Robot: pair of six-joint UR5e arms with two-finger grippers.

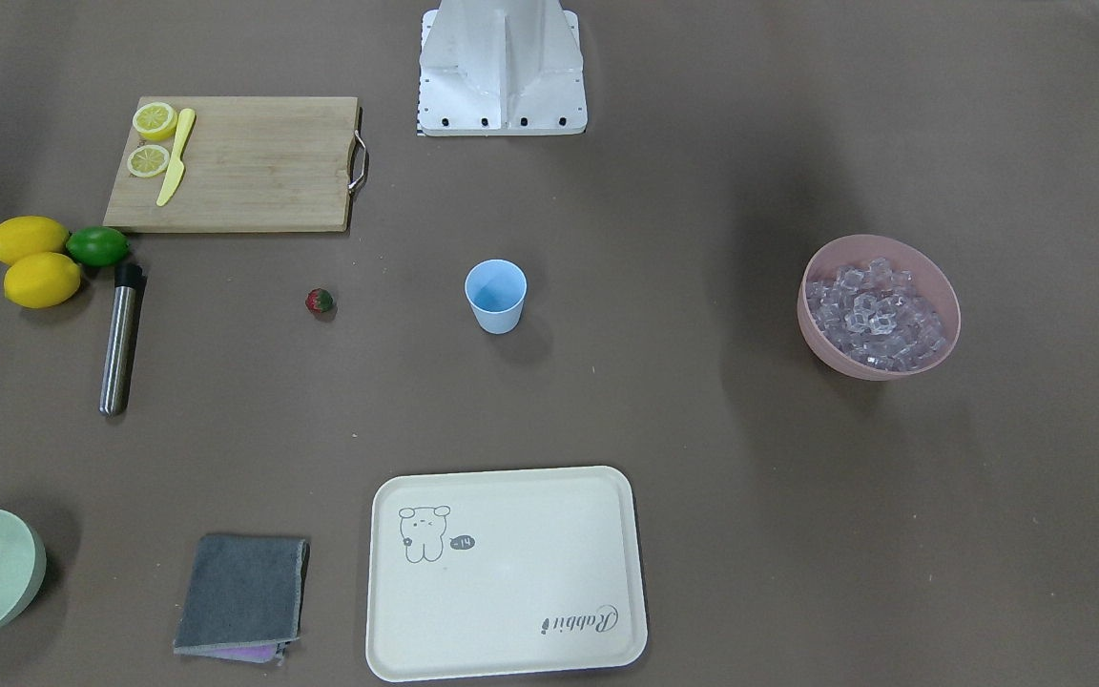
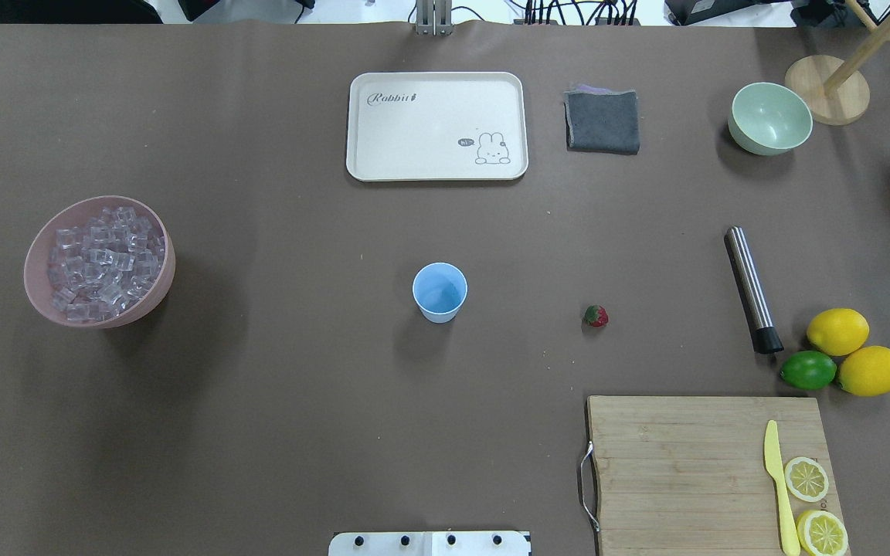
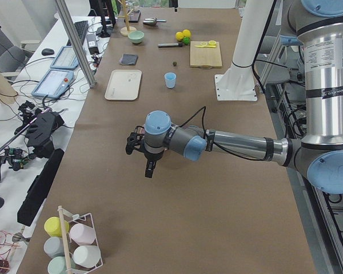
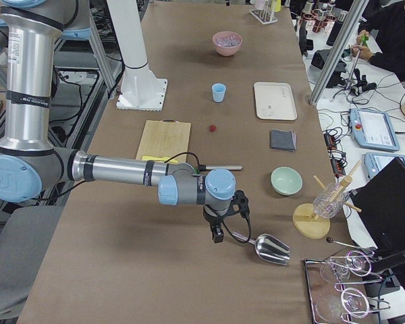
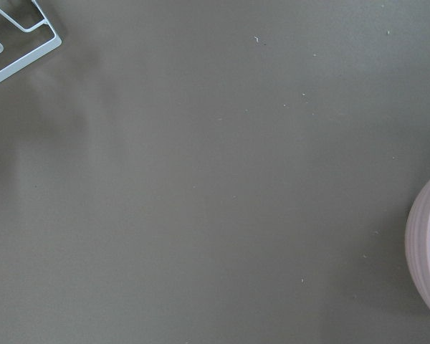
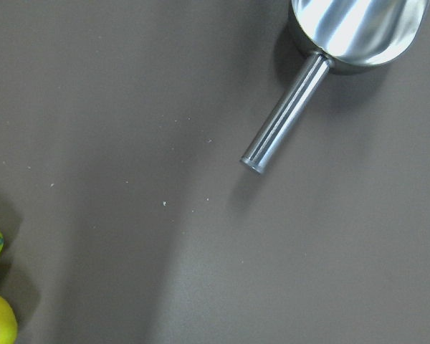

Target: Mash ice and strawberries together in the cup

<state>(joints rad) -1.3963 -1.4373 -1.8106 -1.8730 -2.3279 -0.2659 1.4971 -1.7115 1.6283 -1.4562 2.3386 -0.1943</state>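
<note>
From my desk I see the cup (image 2: pixel 439 292) upright in the middle of the table, and it looks empty (only blue inside). I think it is put there so that both arms can reach it.

The ice (image 2: pixel 97 262) is all in the pink bowl (image 2: pixel 165 282), far out on the robot's left side. The strawberry (image 2: pixel 596 315) lies alone on the table to the right of the cup, apart from it. Further right is the steel bar (image 2: pixel 752 289) with the black end, which I take for the mashing tool, beside the lemons (image 2: pixel 854 351) and the lime (image 2: pixel 808 370).

The left gripper (image 3: pixel 150 170) hangs above bare table, outside the two central views. Its wrist camera catches only the edge of the pink bowl. The right gripper (image 4: pixel 218 235) hangs just beside the handle of the metal scoop (image 4: pixel 270 248), so I suppose the scoop is meant for the ice. Both grippers show only in the side views, and their fingers are wide open. Nothing seems to be in either one.

In my judgement the task is not begun: ice and strawberry must first go into the cup.
</note>
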